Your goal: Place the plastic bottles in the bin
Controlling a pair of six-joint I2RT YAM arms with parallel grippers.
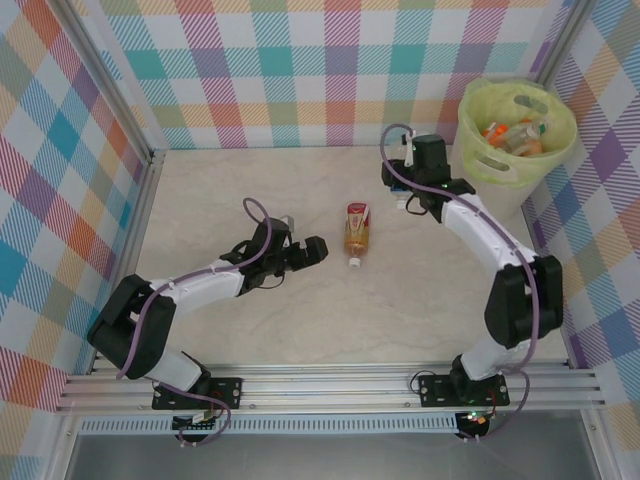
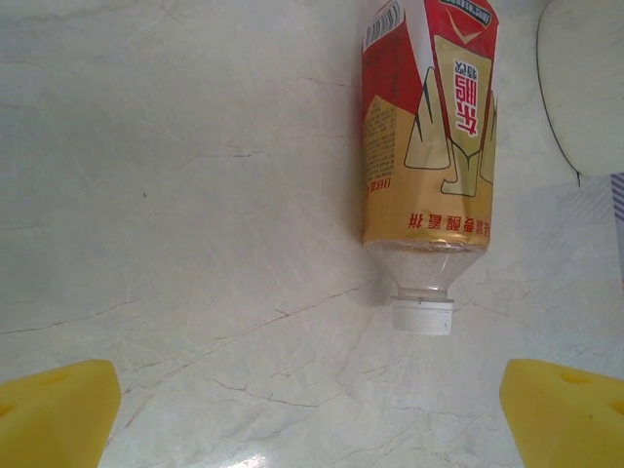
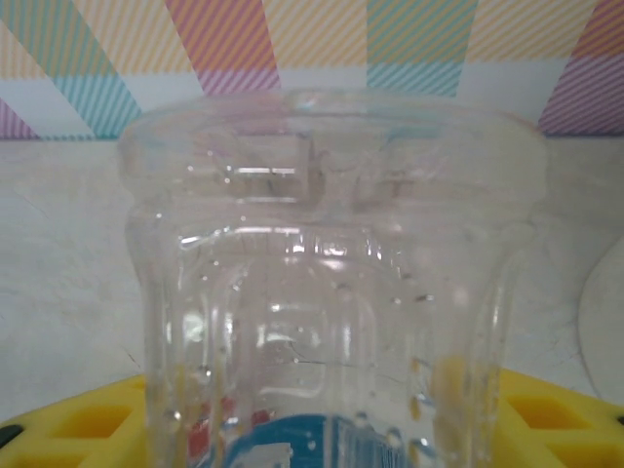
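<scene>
The red-and-gold bottle (image 1: pixel 357 232) lies on its side on the marbled table (image 1: pixel 230 190), well to the left of the bin (image 1: pixel 512 192). Its white cap (image 2: pixel 422 316) points away from the back wall. In the left wrist view (image 2: pixel 429 146) its label is red at the top and gold below, with printed characters and a barcode. The clear neck above the cap looks empty, and the bottle's base is cut off by the top of that view.

The left gripper (image 1: pixel 300 240) sits farther from the bin than this bottle. Its jaws are spread wide with nothing between them, and the yellow pads (image 2: pixel 54 414) are clear of the cap on both sides.

The right gripper (image 1: pixel 402 190) is just left of the bin and closed on a clear bottle (image 3: pixel 331 292). In the right wrist view this bottle is ribbed and see-through, with its base facing the camera. A strip of blue, red and white label shows at the lower edge, and a yellow pad (image 3: pixel 83 424) sits on either side. Its cap end is out of sight. From above, most of this bottle is hidden under the gripper.

The bin's lime-green bag (image 1: pixel 470 110) folds over the rim. Inside are several bottles (image 1: pixel 515 137) with orange labels, jumbled too closely to count.

A pale rounded shape (image 2: pixel 585 88) is cut off at the edge of the left wrist view, and what it is cannot be told.
</scene>
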